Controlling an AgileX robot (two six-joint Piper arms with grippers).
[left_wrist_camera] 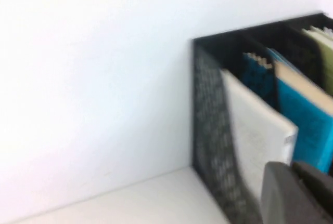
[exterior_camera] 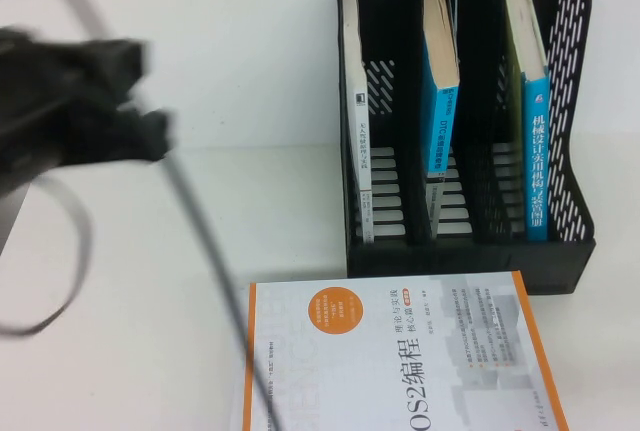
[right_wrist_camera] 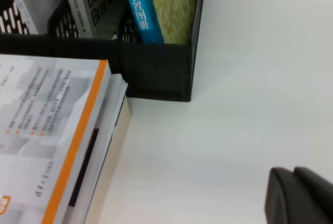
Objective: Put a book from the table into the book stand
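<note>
At the bottom of the high view a white book with orange edges [exterior_camera: 400, 361] lies flat on the counter [exterior_camera: 250, 211], topping a small stack, and the right gripper [right_wrist_camera: 299, 198] hovers low over bare counter beside that stack, its fingers looking closed together. At the left edge the left gripper [exterior_camera: 150, 141] is raised above the counter on a blurred arm, fingers shut and empty. Farther back, the book stand [exterior_camera: 465, 251] holds three upright books, one per slot, with the book [exterior_camera: 530, 111] in the rightmost slot.
</note>
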